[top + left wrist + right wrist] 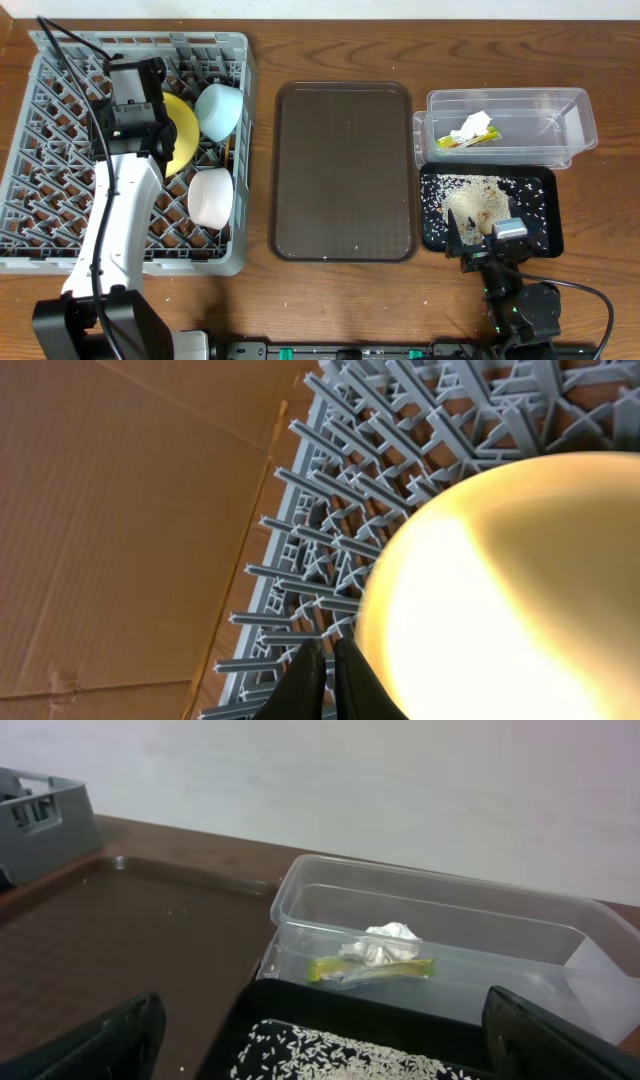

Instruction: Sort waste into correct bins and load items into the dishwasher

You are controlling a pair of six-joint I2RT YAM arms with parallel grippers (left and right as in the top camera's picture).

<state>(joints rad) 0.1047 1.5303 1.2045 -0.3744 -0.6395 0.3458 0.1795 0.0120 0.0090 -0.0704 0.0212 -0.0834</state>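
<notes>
The grey dish rack (60, 200) holds the pale yellow plate (180, 130), the light blue bowl (220, 108) and the white bowl (212, 195). My left gripper (140, 125) is over the rack. In the left wrist view its fingers (325, 660) are shut and empty, just left of the plate (500, 590). The clear tub (505, 95) holds crumpled white paper (472, 125) and the snack wrapper (470, 138). The black tray (553, 215) holds rice scraps (480, 200). My right gripper (482, 235) is open and empty at the tray's near edge (325, 1030). The cup and chopsticks are out of view.
The dark brown serving tray (345, 170) lies between the rack and the bins. The right wrist view shows the tub (440, 905), the paper (385, 942), the wrapper (370, 970), the rice (330, 1060) and a rack corner (40, 815).
</notes>
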